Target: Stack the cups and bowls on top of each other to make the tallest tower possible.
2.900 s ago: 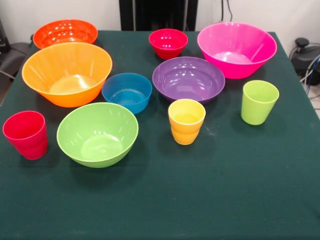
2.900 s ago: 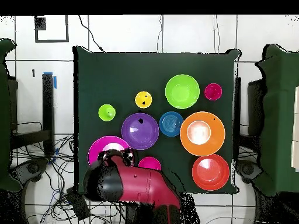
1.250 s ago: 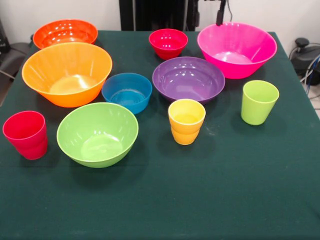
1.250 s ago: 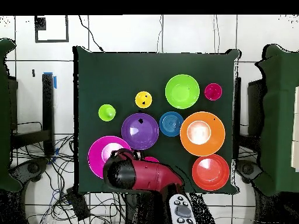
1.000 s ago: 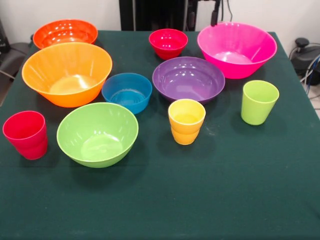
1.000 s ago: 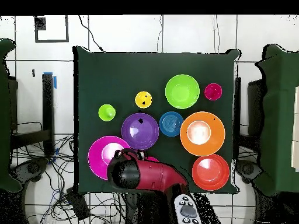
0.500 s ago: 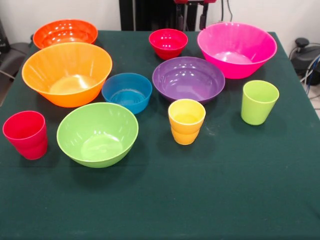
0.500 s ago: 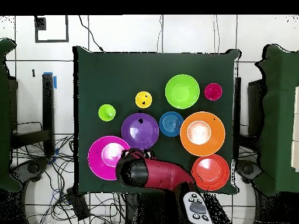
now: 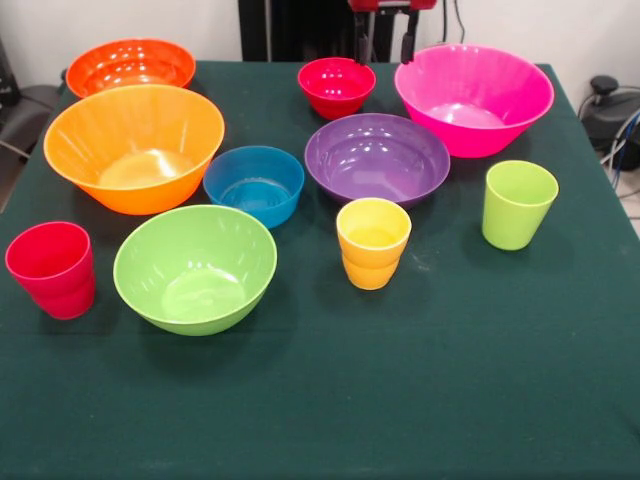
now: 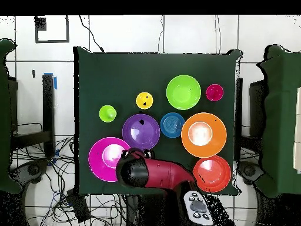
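Front view: gripper [image 9: 388, 28] only peeks in at top centre, two dark fingers [image 9: 407, 45] hanging under a red block, a gap between them, touching nothing, holding nothing; how wide they are spread I cannot tell. It sits above the table's far edge between the small red bowl [image 9: 336, 86] and the pink bowl [image 9: 473, 97]. All cups and bowls stand apart, mouths up, nothing stacked. Red-orange bowl [image 9: 130, 66] upper left, light orange bowl [image 9: 134, 146] just below it, blue bowl [image 9: 254, 185] beside that, purple bowl [image 9: 377, 158] centre. Green bowl [image 9: 195, 267] lower left, red cup [image 9: 52, 269] at the left edge, yellow cup [image 9: 373, 243] centre, green cup [image 9: 518, 204] right. The lower half of the green table [image 9: 400, 400] is bare, plenty of room.

Overhead view: red arm [image 10: 156, 172] covers the bottom centre of the table, over the small red bowl's place, between the pink bowl [image 10: 106, 159] and the red-orange bowl [image 10: 213, 174]. Fingers hidden here. Purple bowl [image 10: 141, 132] just above the arm's head. The top part of the table is bare.
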Robot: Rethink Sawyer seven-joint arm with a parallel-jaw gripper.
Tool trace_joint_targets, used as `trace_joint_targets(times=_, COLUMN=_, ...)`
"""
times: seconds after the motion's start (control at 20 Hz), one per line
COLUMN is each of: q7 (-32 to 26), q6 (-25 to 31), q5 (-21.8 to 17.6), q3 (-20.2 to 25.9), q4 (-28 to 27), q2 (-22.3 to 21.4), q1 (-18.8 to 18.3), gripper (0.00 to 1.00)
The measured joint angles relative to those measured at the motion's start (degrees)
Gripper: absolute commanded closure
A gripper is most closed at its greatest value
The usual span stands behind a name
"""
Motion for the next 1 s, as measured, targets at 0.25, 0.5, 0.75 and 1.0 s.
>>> trace_joint_targets(times=0.25, q7=0.0, q6=0.0, q5=0.0, q3=0.16, q4=-0.53, q2=0.01, q1=0.08, gripper=0.0)
trace_joint_targets(times=0.5, q7=0.0, q6=0.0, q5=0.0, q3=0.26, q4=-0.79, q2=0.14, q1=0.24, gripper=0.0)
trace_joint_targets(times=0.75, q7=0.0, q6=0.0, q5=-0.44, q3=0.35, q4=-1.09, q2=1.32, q1=0.15, gripper=0.0)
trace_joint_targets(times=1.0, q7=0.0, q6=0.0, q5=-1.22, q3=0.47, q4=-1.85, q2=2.74, q1=-0.35, gripper=0.0)
